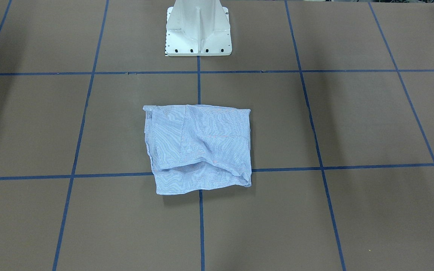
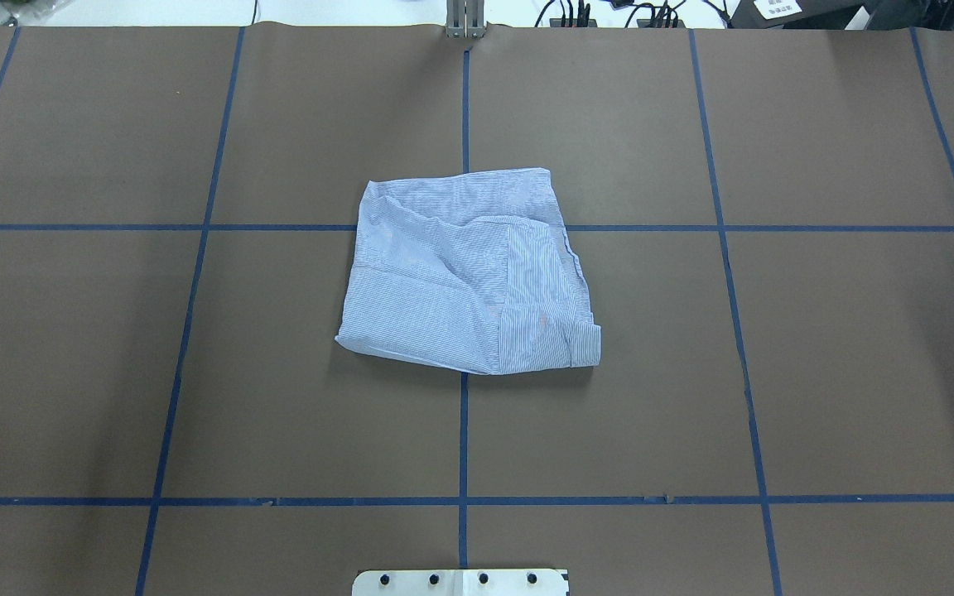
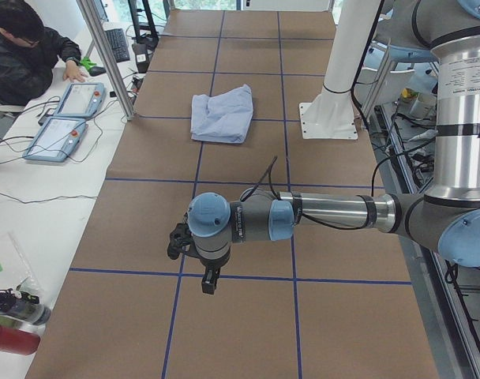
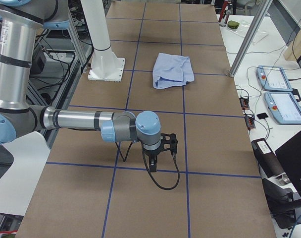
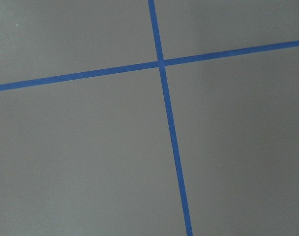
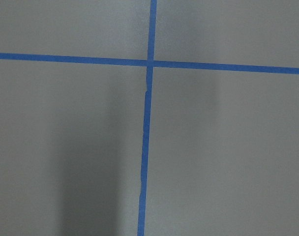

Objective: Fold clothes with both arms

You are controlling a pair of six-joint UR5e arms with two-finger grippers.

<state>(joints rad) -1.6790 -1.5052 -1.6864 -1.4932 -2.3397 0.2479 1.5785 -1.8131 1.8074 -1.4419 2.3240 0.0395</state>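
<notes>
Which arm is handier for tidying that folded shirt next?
Right, narrowly. The left gripper and right gripper both hang far from the shirt, which lies about central, but its ragged edge faces the right side.

The shirt [image 1: 200, 150] at mid-surface is light blue with fine white stripes, on a dull brown table [image 1: 371, 124] crossed by a grid of dark-blue tape lines [image 1: 199, 84]. The pedestal base [image 1: 199, 34] at the surface's robot-side edge is white. The left arm [image 3: 335, 212] and right arm [image 4: 76, 120] are grey and silver with light-blue joint caps, and the left gripper [image 3: 209, 284] and right gripper [image 4: 152, 166] are black.
</notes>
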